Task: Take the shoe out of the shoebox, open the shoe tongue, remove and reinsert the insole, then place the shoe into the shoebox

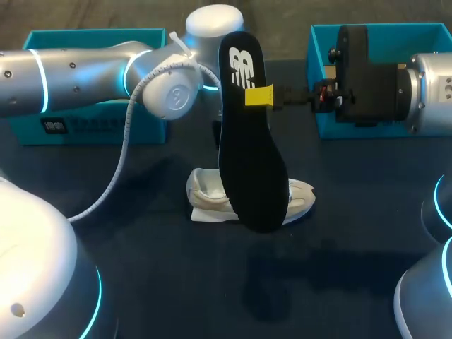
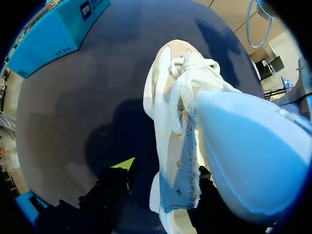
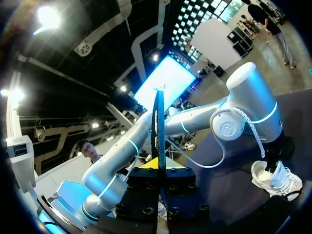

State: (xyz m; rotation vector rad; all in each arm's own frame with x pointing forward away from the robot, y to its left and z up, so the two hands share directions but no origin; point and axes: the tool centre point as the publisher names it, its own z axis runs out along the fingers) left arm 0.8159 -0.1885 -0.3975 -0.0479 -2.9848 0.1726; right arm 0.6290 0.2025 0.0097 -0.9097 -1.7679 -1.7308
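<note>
Above table (image 1: 169, 282), upright insole (image 1: 248, 152), edge in right jaws

Insole (image 1: 248, 141) black with white logo mark; right claw (image 1: 258, 96) tips yellow; shoe (image 2: 168, 122) cream-white, white laces, pale blue lining; shoebox half (image 1: 92, 123) at 10 o'clock and shoebox half (image 1: 374, 42) at 2 o'clock teal; bench (image 1: 155, 282) dark navy; left arm (image 1: 70, 70) silver, cyan rings.

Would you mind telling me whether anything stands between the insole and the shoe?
Nothing lies between the insole and the shoe except the left gripper, down at the shoe's tongue by the opening.
</note>
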